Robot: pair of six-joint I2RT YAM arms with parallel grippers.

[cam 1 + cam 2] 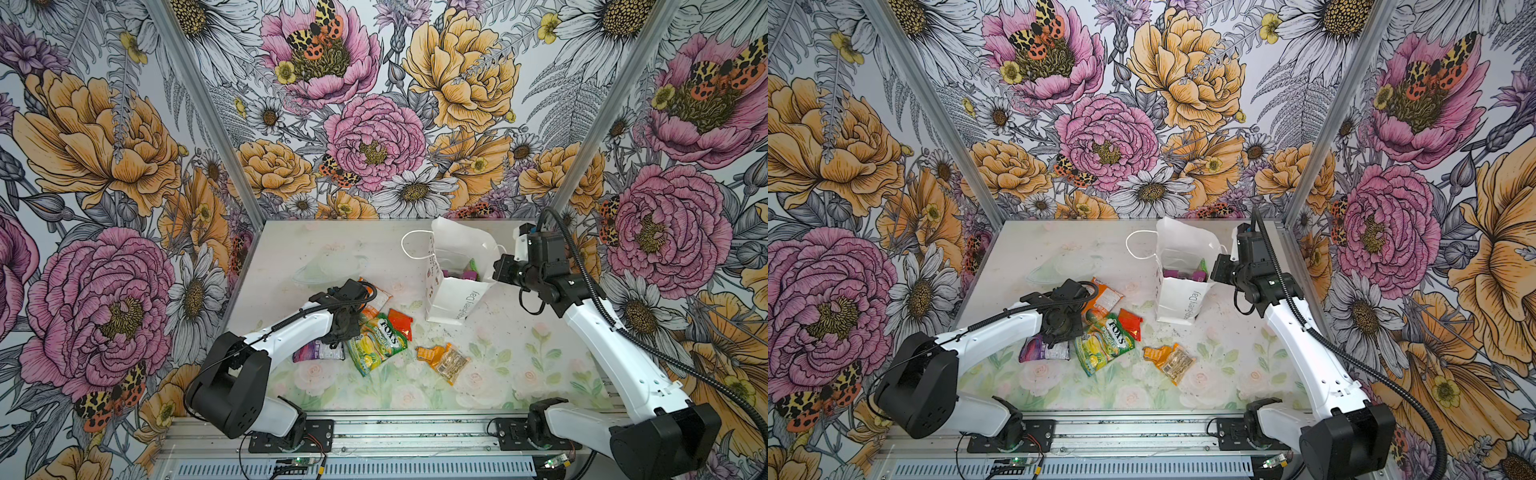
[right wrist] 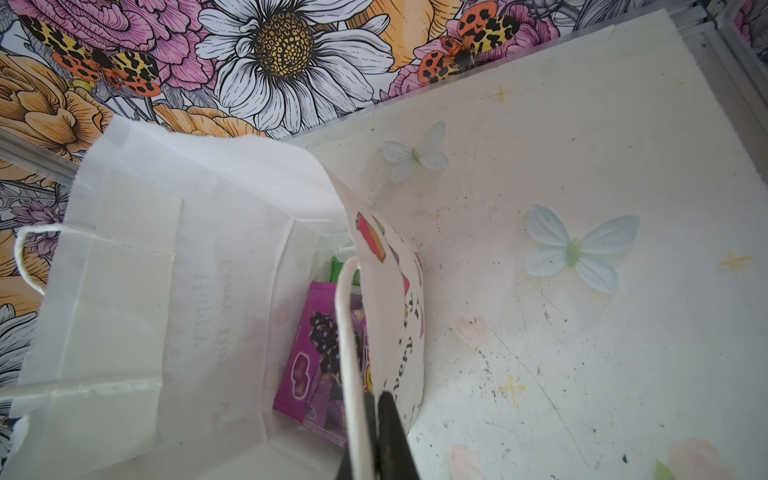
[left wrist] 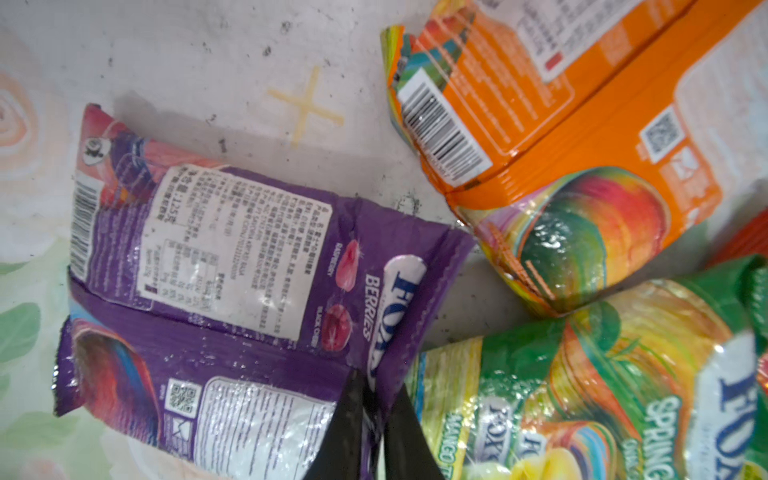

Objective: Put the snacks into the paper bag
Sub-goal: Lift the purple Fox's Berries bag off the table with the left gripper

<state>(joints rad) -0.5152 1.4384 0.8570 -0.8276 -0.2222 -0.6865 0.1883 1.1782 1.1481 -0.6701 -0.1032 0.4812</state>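
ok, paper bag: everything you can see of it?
White paper bag, creased, stands upright at the back right of the table, mouth open. Grey "Happy Every Day" on the front, small coloured prints on one side. Two white cord handles: one loops outward on the side away from the right gripper, which is shut on the rim beside the other. Inside lie a purple packet and a green packet.

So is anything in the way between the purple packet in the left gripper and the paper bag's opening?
Nothing tall. The green-yellow FOX'S packet and the small red-orange packet lie flat between the purple packet and the paper bag; a lifted carry should pass over them. The right gripper holds the bag's mouth open.
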